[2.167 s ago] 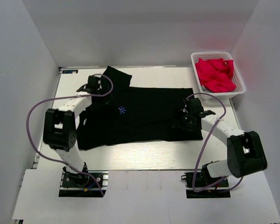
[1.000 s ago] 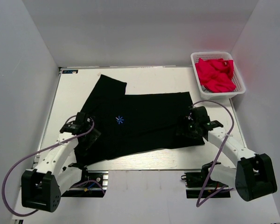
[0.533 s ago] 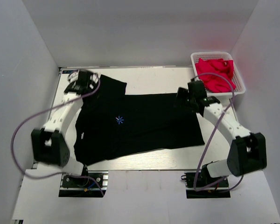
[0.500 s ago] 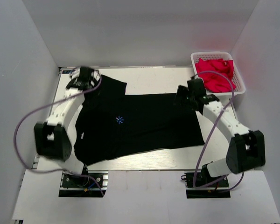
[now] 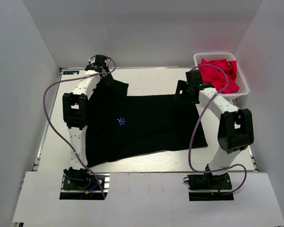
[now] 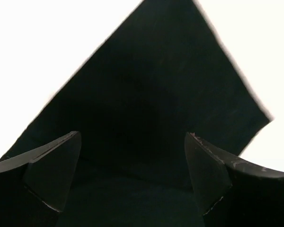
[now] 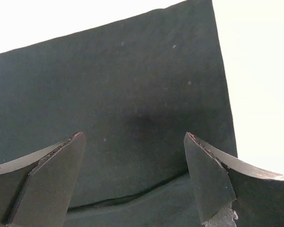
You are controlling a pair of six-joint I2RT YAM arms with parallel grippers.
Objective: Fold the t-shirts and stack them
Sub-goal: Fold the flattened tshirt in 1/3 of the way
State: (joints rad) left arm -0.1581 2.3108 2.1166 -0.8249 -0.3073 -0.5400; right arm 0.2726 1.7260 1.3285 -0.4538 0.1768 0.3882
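Looking down from the top camera, I log one black t-shirt [image 5: 146, 118] spread flat across the white table [image 5: 151, 78]. Its light-blue star print [image 5: 121, 122] faces up, and one sleeve points to the far left corner.
- Left gripper [image 5: 100, 66]: at that sleeve's far edge.
- Right gripper [image 5: 183, 89]: at the t-shirt's far right corner.
- White basket [image 5: 244, 90]: far right, holding red cloth [image 5: 217, 73].

Left wrist camera: left gripper [image 6: 132, 142], jaws spread wide, over a pointed flap of the t-shirt [image 6: 170, 80] on the table.

Right wrist camera: right gripper [image 7: 132, 137], jaws spread wide, over the t-shirt's [image 7: 109, 71] straight edge and corner. I cannot tell whether either gripper touches the t-shirt.
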